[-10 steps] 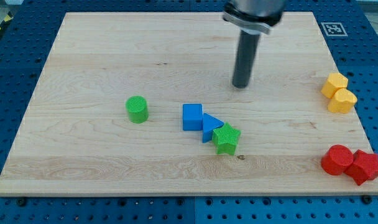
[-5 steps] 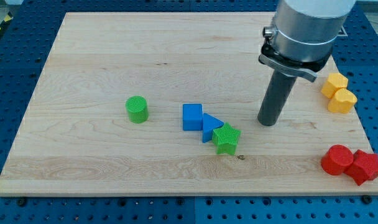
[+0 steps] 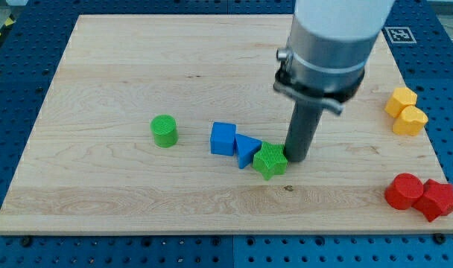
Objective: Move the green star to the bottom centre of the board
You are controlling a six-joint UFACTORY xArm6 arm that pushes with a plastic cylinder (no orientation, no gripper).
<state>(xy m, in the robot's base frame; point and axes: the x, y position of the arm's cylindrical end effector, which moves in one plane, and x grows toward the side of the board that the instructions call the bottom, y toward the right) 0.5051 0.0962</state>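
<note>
While the dark rod stands almost upright over the middle of the pale wooden board (image 3: 137, 59), my tip (image 3: 296, 159) rests at the three o'clock side of the ridged green star block (image 3: 270, 160), touching it or very nearly so. The rod carries no jaws and holds nothing; it can only push.

That star sits a little right of the board's middle and somewhat above the bottom edge, so the bottom centre lies from it at about seven o'clock, not far off. From my tip the star lies at nine o'clock. I judge that a push from here would drive it leftward into its neighbours, not down; the tip would do better coming round to the star's one o'clock side first.

Pressed against the star at its ten o'clock is a blue triangular block (image 3: 246, 148), and touching that, further toward nine o'clock, a blue cube (image 3: 223, 138). A green cylinder (image 3: 165, 130) stands well apart toward the view's left. Two yellow blocks (image 3: 405, 109) huddle at the board's right edge, and two red blocks (image 3: 422, 196) lie near its bottom right corner.

At the board's top right corner a small black-and-white square marker (image 3: 398, 34) shows; it bears a pattern, no readable words. No brand or lettering can be made out.
</note>
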